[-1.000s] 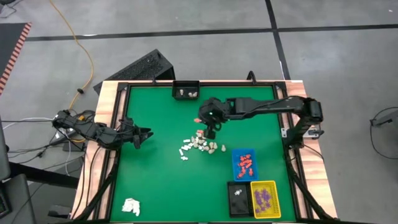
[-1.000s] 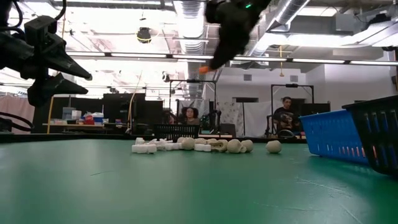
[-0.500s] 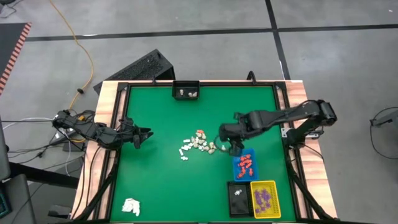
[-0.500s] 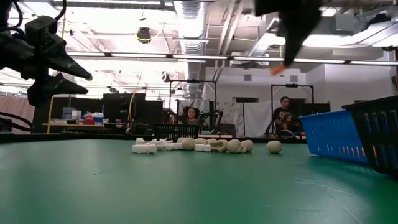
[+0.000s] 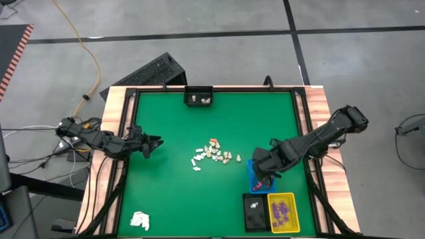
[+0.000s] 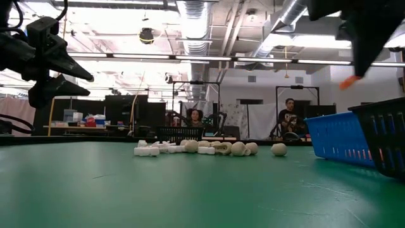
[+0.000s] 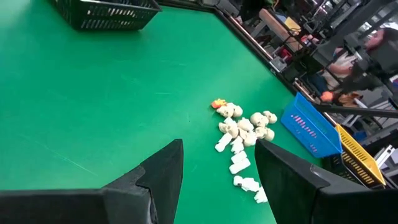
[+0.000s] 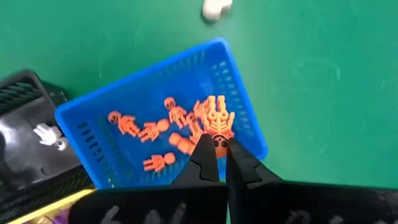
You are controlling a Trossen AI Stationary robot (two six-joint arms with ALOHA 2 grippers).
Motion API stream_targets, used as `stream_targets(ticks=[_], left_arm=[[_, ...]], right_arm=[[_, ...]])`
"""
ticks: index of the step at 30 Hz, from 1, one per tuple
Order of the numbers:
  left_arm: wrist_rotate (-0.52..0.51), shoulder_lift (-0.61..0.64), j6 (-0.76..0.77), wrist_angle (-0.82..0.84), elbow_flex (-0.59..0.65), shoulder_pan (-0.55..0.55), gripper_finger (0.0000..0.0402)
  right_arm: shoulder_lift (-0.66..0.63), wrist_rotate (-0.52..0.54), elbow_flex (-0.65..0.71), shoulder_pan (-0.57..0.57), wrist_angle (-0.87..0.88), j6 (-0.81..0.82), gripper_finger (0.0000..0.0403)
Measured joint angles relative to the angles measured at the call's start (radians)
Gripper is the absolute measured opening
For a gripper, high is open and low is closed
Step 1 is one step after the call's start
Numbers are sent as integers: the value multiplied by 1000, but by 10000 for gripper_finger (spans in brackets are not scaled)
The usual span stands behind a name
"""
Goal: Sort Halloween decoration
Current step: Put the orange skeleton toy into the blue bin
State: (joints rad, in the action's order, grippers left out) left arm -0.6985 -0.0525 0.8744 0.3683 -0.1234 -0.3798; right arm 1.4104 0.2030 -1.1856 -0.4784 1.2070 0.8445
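High view: the right arm reaches in from the table's right edge, bent low, with the right gripper (image 5: 263, 178) over the blue tray (image 5: 252, 174). In the right wrist view its fingers (image 8: 204, 157) are pinched nearly together on an orange skeleton (image 8: 217, 124), held just above the tray. Several more orange figurines (image 8: 152, 130) lie on the tray floor. Beside it stand a black tray (image 5: 253, 207) holding a white piece and a yellow tray (image 5: 283, 212) with purple pieces. The left arm waits at the table's left edge, its left gripper (image 5: 153, 143) raised off the green mat (image 5: 172, 192) with jaws partly open. A pile (image 5: 214, 155) of white and cream pieces, with one orange piece (image 5: 213, 141) at its far side, sits mid-table. Another black tray (image 5: 198, 97) at the far edge holds three pale pieces.
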Motion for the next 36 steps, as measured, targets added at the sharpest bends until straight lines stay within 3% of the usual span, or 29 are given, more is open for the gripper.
stream_targets(ticks=[5,12,21,36], left_arm=[[-21,0,-1,0,0,0,189],[-21,0,1,0,0,0,189],[-20,0,-1,0,0,0,189],[-36,0,-16,0,0,0,189]], right_arm=[[0,-29,33,-60,-65,75,5],[1,-27,48,-91,-95,124,39],[2,-22,48,-91,-94,125,81],[2,20,47,-91,-174,51,99]])
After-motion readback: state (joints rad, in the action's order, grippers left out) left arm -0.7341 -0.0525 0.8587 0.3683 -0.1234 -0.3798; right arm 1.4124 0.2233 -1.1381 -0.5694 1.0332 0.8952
